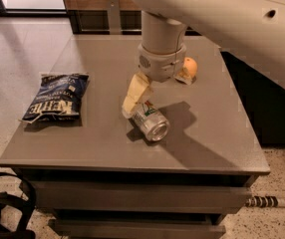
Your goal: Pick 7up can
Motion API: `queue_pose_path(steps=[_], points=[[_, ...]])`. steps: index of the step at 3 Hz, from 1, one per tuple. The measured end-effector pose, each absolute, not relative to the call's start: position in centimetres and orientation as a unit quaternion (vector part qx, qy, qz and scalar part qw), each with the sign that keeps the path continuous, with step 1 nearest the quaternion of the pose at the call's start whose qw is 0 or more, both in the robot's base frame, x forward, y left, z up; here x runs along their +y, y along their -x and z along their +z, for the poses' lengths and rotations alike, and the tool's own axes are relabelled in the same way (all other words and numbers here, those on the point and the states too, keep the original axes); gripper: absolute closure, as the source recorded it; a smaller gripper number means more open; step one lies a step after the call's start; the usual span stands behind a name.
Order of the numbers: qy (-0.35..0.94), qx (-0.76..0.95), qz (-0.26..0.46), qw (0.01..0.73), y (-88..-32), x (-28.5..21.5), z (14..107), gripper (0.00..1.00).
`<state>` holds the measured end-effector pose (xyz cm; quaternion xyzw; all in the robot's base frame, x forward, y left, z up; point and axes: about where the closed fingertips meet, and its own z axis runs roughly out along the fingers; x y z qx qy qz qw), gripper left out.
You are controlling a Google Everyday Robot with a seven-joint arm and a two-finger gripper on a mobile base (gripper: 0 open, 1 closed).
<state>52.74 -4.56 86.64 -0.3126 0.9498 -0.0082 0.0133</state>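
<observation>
The 7up can [151,122] lies on its side near the middle of the grey table [207,133], its shiny end facing the front right. My gripper [158,86] hangs just behind and above it, open. Its left cream finger [135,95] reaches down to the can's far left end and seems to touch it. Its right finger [183,75] sits beside the orange. Nothing is held.
A dark blue chip bag [55,102] lies flat on the table's left side. An orange [190,66] sits at the back, partly hidden by my wrist. The table's front edge is close below the can. A black object [3,208] stands on the floor at lower left.
</observation>
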Motion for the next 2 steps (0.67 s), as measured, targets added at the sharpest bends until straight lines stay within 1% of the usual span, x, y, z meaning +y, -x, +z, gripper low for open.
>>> queue_pose_path(steps=[2], points=[[0.305,0.951,0.031,0.021,-50.78,-2.34,85.72,0.00]])
